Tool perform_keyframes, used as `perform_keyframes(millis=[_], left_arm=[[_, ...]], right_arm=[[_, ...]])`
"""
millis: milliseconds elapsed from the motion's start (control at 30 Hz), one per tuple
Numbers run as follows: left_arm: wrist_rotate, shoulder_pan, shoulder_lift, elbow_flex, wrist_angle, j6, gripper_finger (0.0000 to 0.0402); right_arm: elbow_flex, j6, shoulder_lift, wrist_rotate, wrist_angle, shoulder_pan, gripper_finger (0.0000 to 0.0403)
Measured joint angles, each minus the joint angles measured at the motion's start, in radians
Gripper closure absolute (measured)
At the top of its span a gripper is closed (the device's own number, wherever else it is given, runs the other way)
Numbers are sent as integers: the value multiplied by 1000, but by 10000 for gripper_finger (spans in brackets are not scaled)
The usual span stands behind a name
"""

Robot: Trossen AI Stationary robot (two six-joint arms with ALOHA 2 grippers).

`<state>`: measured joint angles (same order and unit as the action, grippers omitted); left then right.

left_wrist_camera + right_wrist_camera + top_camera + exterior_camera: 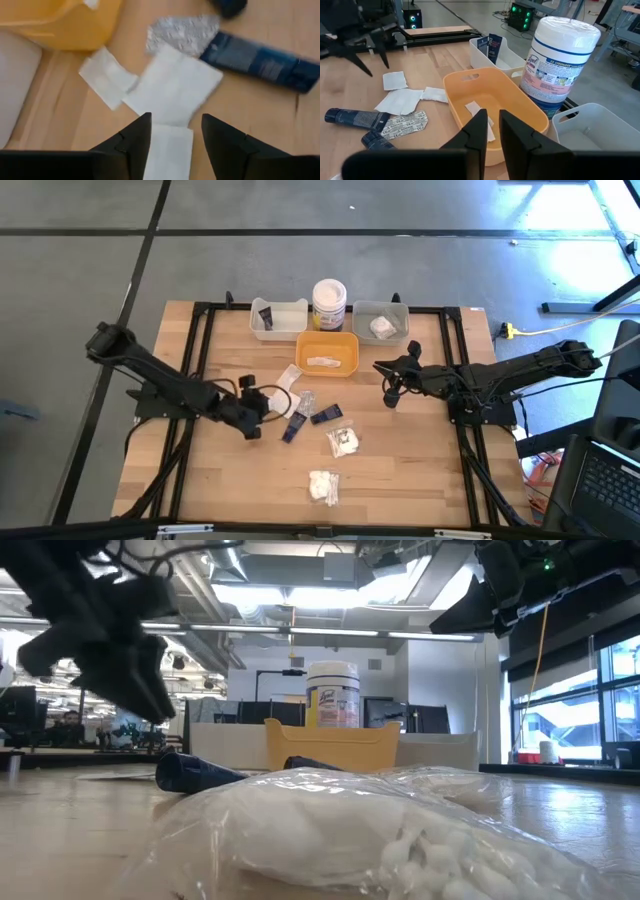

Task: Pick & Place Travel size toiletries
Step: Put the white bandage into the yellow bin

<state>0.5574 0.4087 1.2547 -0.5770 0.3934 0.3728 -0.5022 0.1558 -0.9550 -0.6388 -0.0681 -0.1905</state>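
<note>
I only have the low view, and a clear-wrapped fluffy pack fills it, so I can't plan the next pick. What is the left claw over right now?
Observer: The left claw is open above a loose white sachet lying on the table.
Operator: Anything already in the yellow tray?
Observer: Yes, the yellow tray holds one flat white sachet.
Operator: And the right claw?
Observer: The right claw hangs over the table just to the right of that tray.
</note>
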Motion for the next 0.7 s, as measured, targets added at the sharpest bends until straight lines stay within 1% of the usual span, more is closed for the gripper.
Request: perform_keyframes(millis=[100, 233, 400, 500, 633, 700], left_arm=[[-31, 23, 48, 0, -1, 23, 213], [-39, 63, 98, 0, -10, 98, 211], [1, 98, 164, 0, -53, 163, 213], [30, 109, 208, 0, -62, 167, 213], [97, 108, 253, 0, -62, 168, 213], [111, 103, 272, -2, -59, 175, 213]], right_arm=[[0, 0, 0, 1, 0, 0, 349], [0, 0, 0, 0, 0, 0, 355], [0, 10, 0, 1, -2, 0, 366], [0, 19, 0, 1, -3, 0, 370], [0, 19, 0, 0, -3, 0, 374], [0, 19, 0, 0, -3, 0, 373]])
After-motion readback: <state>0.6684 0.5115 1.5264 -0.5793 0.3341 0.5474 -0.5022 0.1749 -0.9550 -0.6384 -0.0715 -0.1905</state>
